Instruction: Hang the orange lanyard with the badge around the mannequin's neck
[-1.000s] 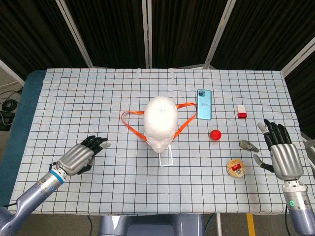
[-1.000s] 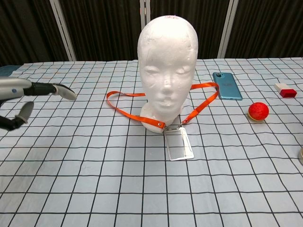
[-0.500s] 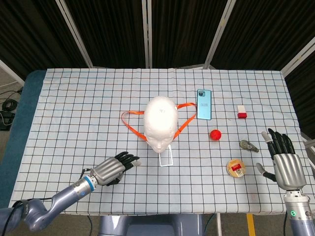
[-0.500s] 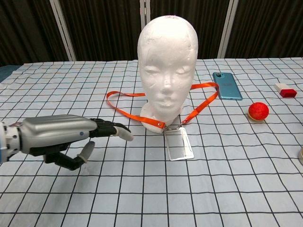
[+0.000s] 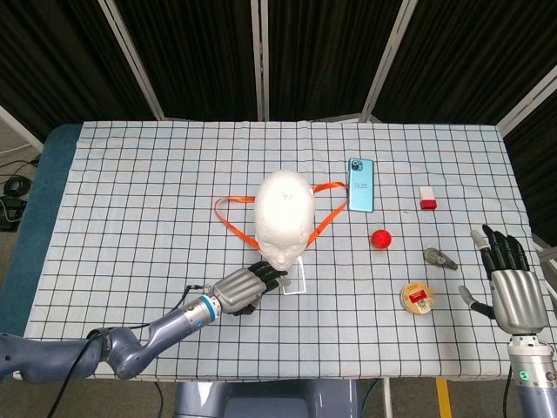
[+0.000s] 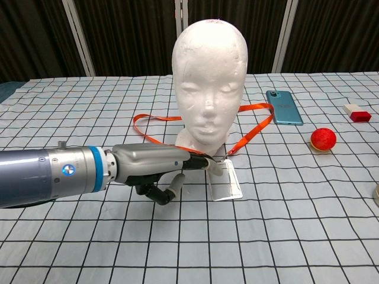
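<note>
The orange lanyard (image 5: 235, 222) lies looped on the table around the base of the foam mannequin head (image 5: 285, 216), with its clear badge (image 6: 224, 181) flat in front, and my left hand (image 6: 155, 164) reaches in with fingers stretched out, tips right at the badge clip. Only the head view catches my right hand (image 5: 511, 287), fingers spread and holding nothing, beside a small round tin (image 5: 418, 298). No readable writing on the blue phone (image 5: 361, 184).
</note>
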You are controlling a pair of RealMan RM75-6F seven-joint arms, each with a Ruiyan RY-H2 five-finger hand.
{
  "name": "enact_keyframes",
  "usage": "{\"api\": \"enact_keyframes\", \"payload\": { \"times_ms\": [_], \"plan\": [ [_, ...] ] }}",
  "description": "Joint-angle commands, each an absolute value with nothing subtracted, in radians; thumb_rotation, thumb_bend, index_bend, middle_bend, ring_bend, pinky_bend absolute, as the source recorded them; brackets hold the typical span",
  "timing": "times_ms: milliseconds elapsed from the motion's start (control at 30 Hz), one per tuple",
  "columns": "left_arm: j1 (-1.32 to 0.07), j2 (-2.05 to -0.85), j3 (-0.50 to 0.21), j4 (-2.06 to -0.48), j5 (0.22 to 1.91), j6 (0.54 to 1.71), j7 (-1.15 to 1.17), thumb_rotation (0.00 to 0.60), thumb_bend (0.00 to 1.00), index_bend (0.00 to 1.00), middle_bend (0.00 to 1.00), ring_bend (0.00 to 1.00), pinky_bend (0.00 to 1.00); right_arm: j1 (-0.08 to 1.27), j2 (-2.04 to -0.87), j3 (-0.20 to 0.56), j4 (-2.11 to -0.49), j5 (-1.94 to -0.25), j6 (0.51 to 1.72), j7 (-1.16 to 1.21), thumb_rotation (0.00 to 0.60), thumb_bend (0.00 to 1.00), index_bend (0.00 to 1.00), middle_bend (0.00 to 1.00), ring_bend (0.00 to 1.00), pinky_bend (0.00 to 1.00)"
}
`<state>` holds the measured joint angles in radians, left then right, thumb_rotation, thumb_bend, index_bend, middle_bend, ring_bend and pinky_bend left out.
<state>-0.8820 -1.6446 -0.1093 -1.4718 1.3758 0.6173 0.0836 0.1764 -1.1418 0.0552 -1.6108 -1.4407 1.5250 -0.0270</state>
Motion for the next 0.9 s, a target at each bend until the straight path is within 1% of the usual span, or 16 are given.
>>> {"api": "enact_keyframes", "payload": {
  "times_ms": [33, 400, 733, 900],
  "plan": [
    [-0.923, -1.695, -0.136, -1.429, 1.316, 0.575, 0.105, 0.6, 1.0, 0.0, 0.0, 0.0, 0.0, 0.174, -1.141, 0.06, -1.608, -1.439, 1.52, -0.021, 0.6, 0.17, 0.04, 0.0, 0.0, 0.0],
    [-0.974, -1.75, -0.13, -1.387, 1.221, 0.532, 0.15, 0.6, 1.0, 0.02, 0.0, 0.0, 0.01, 0.166, -1.138, 0.076, -1.607, -1.44, 1.508, 0.004, 0.6, 0.18, 0.04, 0.0, 0.0, 0.0],
    [-1.003, -1.724, -0.095, -1.437, 1.138, 0.517, 0.209, 0.6, 1.0, 0.06, 0.0, 0.0, 0.04, 0.16, -1.142, 0.087, -1.607, -1.453, 1.51, 0.003, 0.6, 0.18, 0.04, 0.0, 0.0, 0.0],
    [-1.005, -1.701, -0.074, -1.489, 1.138, 0.53, 0.222, 0.6, 1.0, 0.06, 0.0, 0.0, 0.04, 0.157, -1.142, 0.092, -1.608, -1.457, 1.51, 0.004, 0.6, 0.18, 0.05, 0.0, 0.0, 0.0]
  ]
}}
